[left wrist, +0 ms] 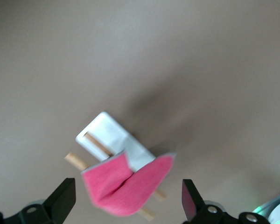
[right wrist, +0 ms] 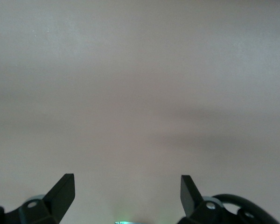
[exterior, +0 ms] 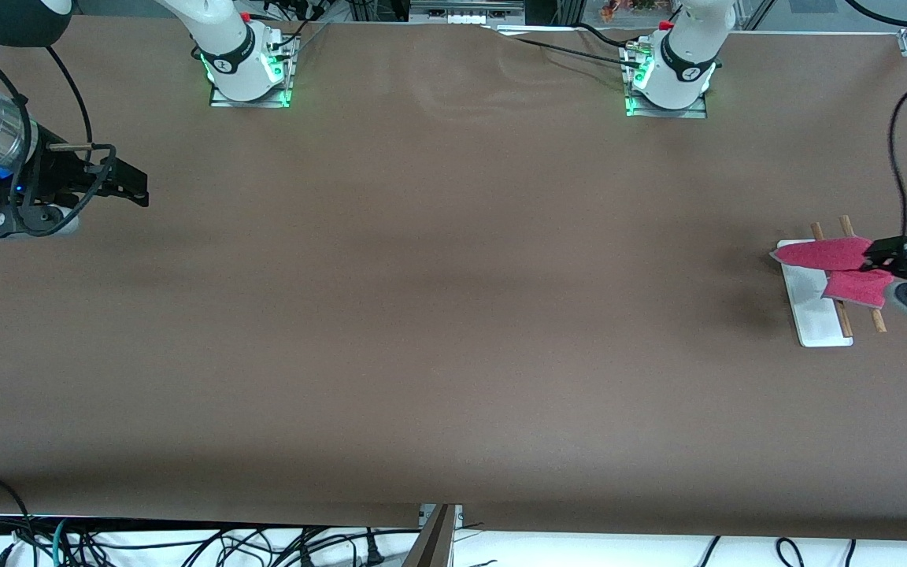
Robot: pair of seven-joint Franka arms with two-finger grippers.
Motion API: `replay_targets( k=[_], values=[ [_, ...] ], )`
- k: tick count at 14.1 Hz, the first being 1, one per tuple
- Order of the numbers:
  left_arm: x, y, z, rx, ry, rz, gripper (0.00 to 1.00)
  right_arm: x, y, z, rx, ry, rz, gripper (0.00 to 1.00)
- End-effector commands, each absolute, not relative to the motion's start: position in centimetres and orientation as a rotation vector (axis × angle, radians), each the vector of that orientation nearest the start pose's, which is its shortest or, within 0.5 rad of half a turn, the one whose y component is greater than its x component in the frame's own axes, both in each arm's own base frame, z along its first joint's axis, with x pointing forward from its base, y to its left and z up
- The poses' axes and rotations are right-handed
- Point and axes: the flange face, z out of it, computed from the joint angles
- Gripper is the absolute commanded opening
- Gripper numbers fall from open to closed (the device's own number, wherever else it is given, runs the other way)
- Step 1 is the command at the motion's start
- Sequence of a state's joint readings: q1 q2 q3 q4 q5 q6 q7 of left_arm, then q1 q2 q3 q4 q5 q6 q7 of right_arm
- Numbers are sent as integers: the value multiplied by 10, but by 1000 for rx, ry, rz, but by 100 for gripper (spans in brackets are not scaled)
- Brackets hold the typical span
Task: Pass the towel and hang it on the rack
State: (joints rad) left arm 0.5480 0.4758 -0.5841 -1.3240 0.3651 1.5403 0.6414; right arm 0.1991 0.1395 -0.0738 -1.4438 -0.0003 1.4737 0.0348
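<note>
Although the towel (exterior: 835,272) already lies draped over the rack (exterior: 820,315), folded across both rods with a flap hanging down each way, the left gripper (exterior: 890,272) hangs just beside it with its fingers spread wide and nothing between them; in the left wrist view the two fingertips (left wrist: 63,196) stand well apart with the towel (left wrist: 126,186) and rack (left wrist: 107,135) showing in the gap, farther off and untouched. The rack sits at about three o'clock on the table (exterior: 453,315), at the left arm's end, its white base flat on the brown cover and the rods lying across it, with the towel covering their middle. The right gripper (exterior: 135,185) waits at about nine o'clock, at the right arm's end, also spread and empty, and the right wrist view shows only bare table between its fingers (right wrist: 63,191). By my reading, the pass and the hanging are both done, and little is left beyond drawing the left arm clear. The drape looks a bit lopsided, so a careless brush on the way out could tug it off the rods.
</note>
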Motion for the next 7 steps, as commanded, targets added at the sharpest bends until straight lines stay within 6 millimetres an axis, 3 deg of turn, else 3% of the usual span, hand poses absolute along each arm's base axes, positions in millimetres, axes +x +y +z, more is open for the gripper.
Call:
replay_targets(
  k=[1, 5, 7],
  values=[
    [659, 37, 503, -2993, 831, 268, 100, 579, 83, 605, -3142, -136, 139, 100],
    [653, -26, 516, -3093, 585, 229, 100, 580, 80, 604, -3142, -131, 144, 100],
    [650, -34, 521, -3148, 392, 248, 100, 580, 80, 605, -3142, -131, 142, 100]
  ],
)
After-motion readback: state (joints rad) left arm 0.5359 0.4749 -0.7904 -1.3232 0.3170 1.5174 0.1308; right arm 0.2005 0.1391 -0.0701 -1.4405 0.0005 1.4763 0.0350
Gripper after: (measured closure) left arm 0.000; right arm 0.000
